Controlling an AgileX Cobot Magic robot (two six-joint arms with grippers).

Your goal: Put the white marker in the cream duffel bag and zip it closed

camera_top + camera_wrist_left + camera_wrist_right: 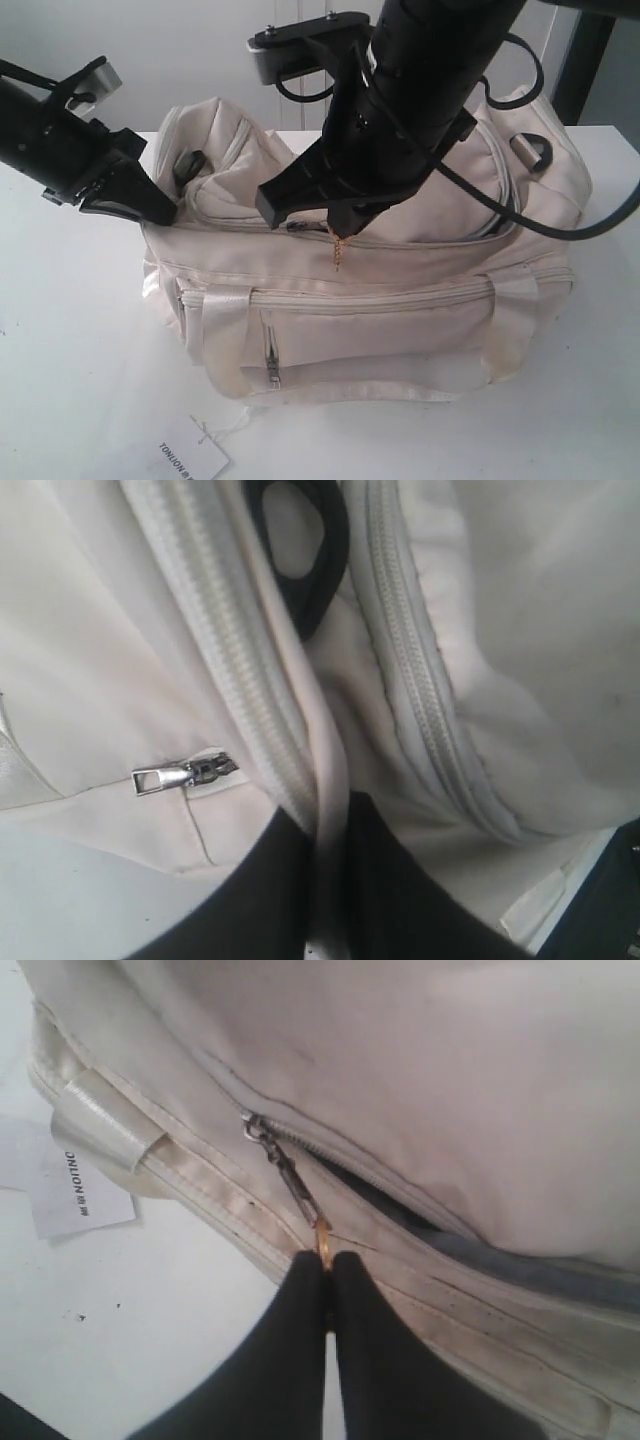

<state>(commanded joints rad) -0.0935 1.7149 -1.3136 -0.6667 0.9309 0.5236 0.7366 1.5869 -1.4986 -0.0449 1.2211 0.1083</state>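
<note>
Zip-closing step: right tool (326, 1260) pressed together on the gold zipper pull (321, 1232) of the cream duffel bag (400, 300).
Anchor: left tool (328, 825) pinches the piping (325, 750) at the bag's end. The white marker shows in no view; probably inside, unconfirmed. The opening gapes beyond the slider (254, 1127): draw the pull low along the curved track, fabric taut, no upward yank.

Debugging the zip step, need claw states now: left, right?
Left claw: closed, pinching the cream duffel bag by its seam edge.
Right claw: closed on the zipper pull.
</note>
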